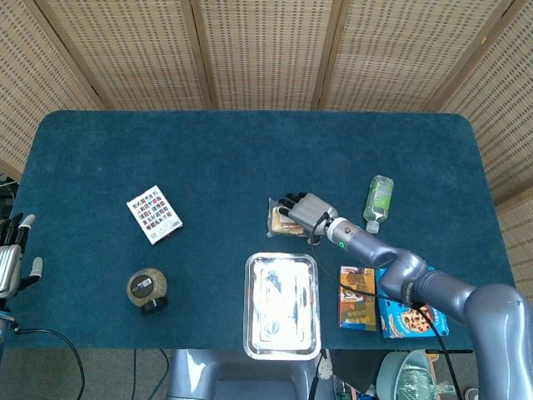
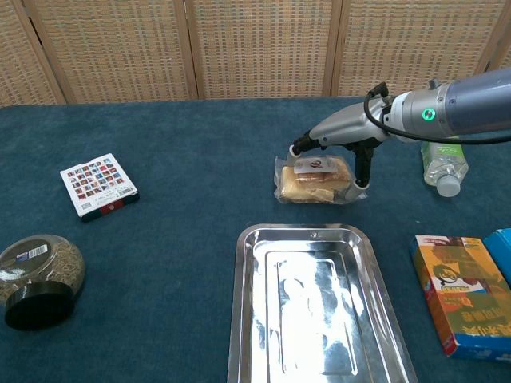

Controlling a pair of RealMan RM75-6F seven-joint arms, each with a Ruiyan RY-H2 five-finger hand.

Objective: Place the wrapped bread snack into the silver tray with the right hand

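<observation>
While the left hand [image 1: 15, 254] is idling open-fingered at the table's edge, the right hand [image 2: 339, 144] is arching over the wrapped bread snack [image 2: 313, 179], fingertips bracketing it on the blue cloth just beyond the silver tray [image 2: 254, 319].

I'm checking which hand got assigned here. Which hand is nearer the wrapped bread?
The right. The right hand is directly over the wrapped bread, fingers down around it. The left hand sits at the table's far left edge, well away.
</observation>
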